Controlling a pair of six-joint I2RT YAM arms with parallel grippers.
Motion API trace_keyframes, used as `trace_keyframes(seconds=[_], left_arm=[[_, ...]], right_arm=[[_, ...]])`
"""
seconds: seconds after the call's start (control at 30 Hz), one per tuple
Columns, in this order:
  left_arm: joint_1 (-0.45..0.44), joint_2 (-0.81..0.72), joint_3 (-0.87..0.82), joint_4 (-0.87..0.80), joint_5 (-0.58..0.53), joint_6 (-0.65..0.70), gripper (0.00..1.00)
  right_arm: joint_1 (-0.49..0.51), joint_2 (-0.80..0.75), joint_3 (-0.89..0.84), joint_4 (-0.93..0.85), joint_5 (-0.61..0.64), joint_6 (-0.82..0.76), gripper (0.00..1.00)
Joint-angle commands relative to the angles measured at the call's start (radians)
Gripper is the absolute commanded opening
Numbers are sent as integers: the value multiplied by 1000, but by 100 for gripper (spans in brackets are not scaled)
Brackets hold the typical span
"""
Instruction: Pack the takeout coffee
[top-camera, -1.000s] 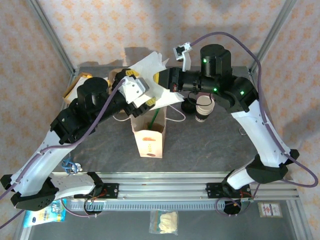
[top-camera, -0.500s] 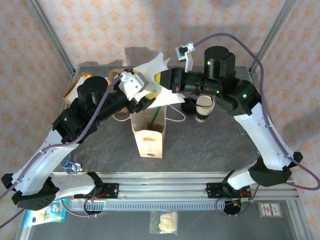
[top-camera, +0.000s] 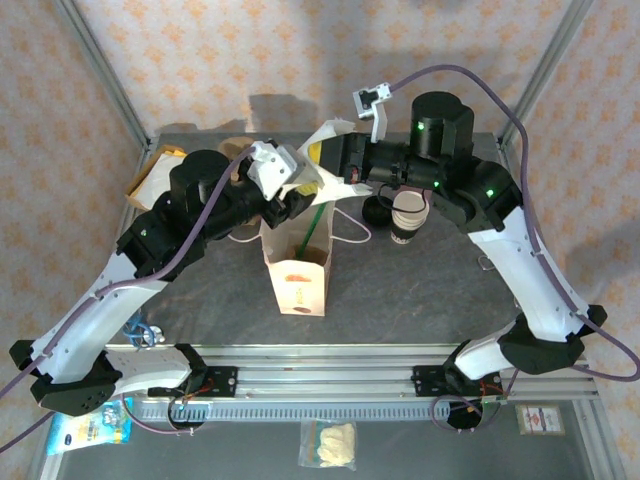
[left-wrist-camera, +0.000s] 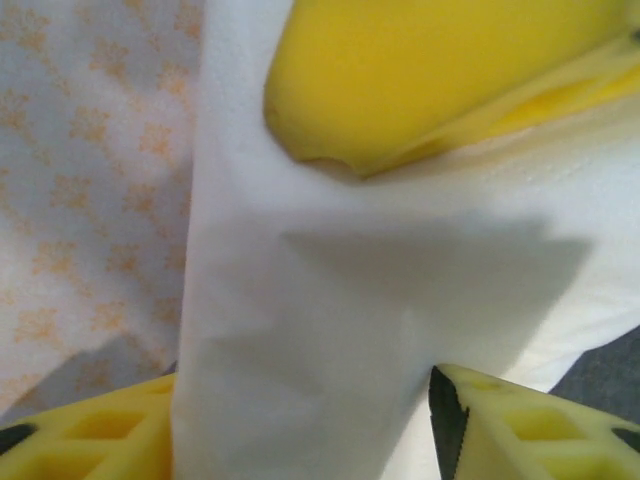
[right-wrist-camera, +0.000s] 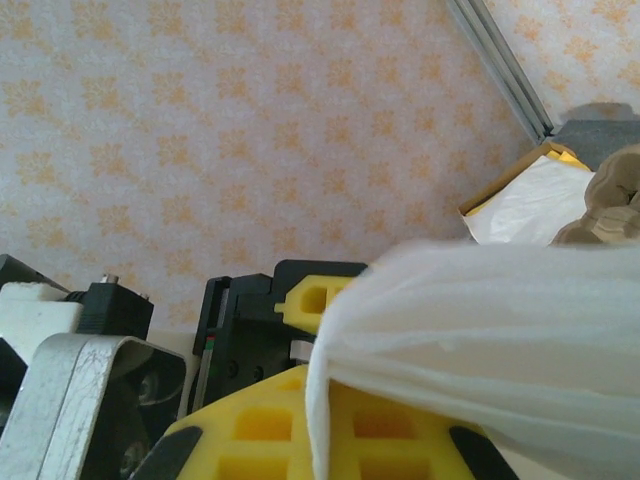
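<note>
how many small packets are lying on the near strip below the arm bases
3: a blue packet at the left corner, a cream packet in the middle, and a white packet at the right. The left arm may hide more.

Two arms: the left arm (top-camera: 130, 270) and the right arm (top-camera: 520, 250). One paper bag (top-camera: 297, 275) stands at centre frame. One white sheet (top-camera: 328, 133) is above it. One cup (top-camera: 406, 218) sits right of centre. One box (top-camera: 150, 175) lies at upper left. Three packets lie along the bottom edge: a blue packet (top-camera: 90, 430), a pale packet (top-camera: 328, 443) and a small packet (top-camera: 540, 418).
</note>
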Motion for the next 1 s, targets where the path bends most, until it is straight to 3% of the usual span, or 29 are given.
trace_keyframes(seconds=[0.0, 0.27, 0.33, 0.5, 0.7, 0.97], left_arm=[[-8, 3, -7, 34, 22, -19, 44], [-7, -27, -39, 47, 7, -52, 9], [-8, -35, -59, 66, 4, -71, 1], [-6, -80, -172, 191, -57, -142, 0], [-6, -143, -382, 403, -192, -266, 0], [1, -150, -559, 644, -309, -371, 0]], right_arm=[[-2, -31, -10, 35, 3, -14, 0], [-5, -53, -10, -16, 63, -74, 0], [-7, -55, -5, -23, 80, -85, 18], [-10, -63, 37, -41, 193, -101, 36], [-16, -100, 56, -35, 409, -97, 40], [-16, -134, -5, -12, 413, -93, 38]])
